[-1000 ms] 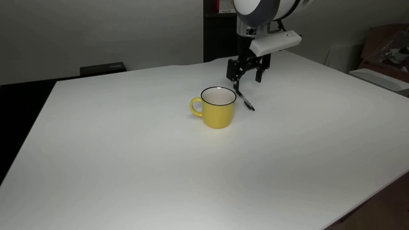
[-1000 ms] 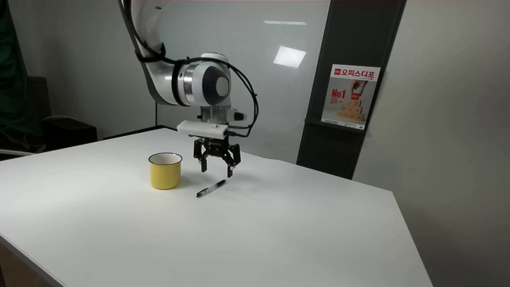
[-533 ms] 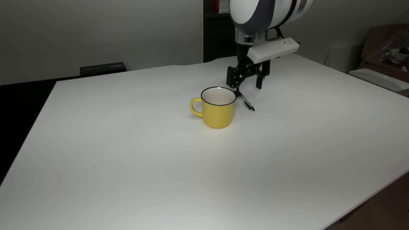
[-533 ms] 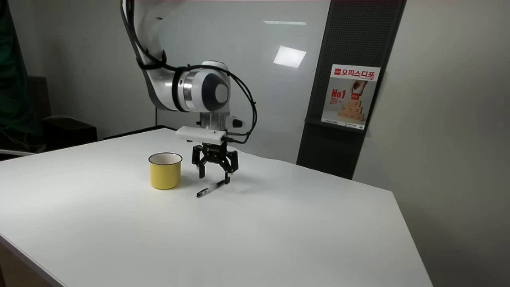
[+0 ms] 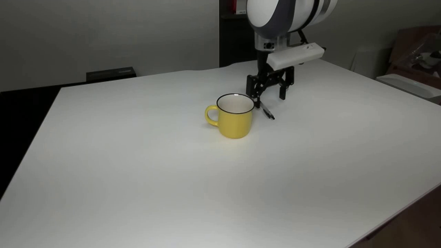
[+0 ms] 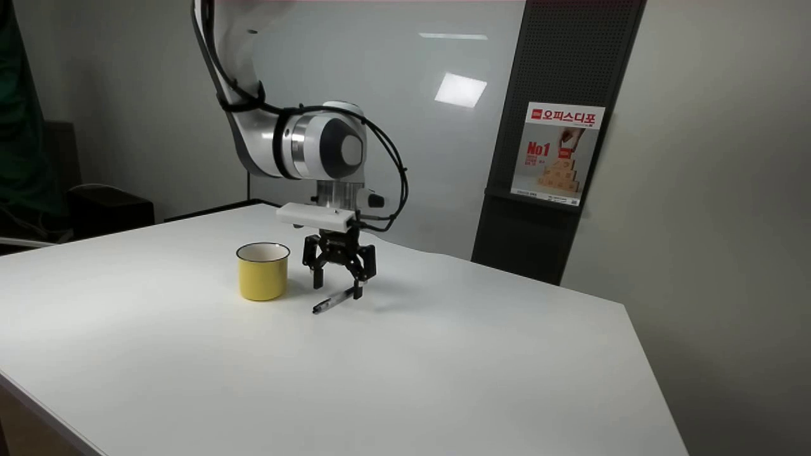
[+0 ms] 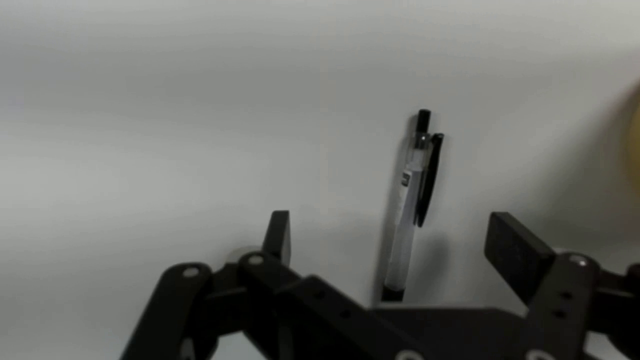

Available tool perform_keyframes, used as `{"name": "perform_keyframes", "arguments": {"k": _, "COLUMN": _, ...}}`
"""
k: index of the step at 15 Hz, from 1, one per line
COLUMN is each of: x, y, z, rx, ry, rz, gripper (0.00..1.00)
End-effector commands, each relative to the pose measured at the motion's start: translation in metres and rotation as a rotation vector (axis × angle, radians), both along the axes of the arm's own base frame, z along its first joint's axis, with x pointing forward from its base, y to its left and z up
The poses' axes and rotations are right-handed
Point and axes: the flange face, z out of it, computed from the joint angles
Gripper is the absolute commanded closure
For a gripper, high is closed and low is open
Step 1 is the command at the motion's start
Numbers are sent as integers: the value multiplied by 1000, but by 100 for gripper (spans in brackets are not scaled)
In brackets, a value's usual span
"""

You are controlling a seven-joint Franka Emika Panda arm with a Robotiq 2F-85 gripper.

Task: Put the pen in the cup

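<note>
Black-ended with a clear, slim barrel, the pen (image 7: 408,200) lies on the smooth white table (image 6: 443,367), between the spread, blocky fingers of the gripper (image 7: 390,225) in the wrist view, near the glossy, cylindrical, dark-rimmed yellow cup (image 6: 263,280).

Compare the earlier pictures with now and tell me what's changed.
The gripper has come down toward the pen, which shows between its spread jaws in the wrist view. Nothing has been taken hold of or let go. The gripper stays open, and the pen and the upright yellow mug are where they were on the white table.
</note>
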Motion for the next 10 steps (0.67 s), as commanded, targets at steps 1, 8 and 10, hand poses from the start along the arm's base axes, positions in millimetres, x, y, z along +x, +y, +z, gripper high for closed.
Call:
{"name": "perform_keyframes", "arguments": {"k": 1, "x": 5, "y": -4, "z": -6, "rx": -11, "ry": 0, "rz": -42, "gripper": 0}}
{"name": "perform_keyframes", "arguments": {"k": 8, "x": 2, "y": -5, "z": -21, "rx": 22, "ry": -9, "rz": -41, "gripper": 27}}
{"name": "perform_keyframes", "arguments": {"k": 10, "x": 3, "y": -4, "z": -21, "rx": 32, "ry": -21, "rz": -48, "gripper": 40}}
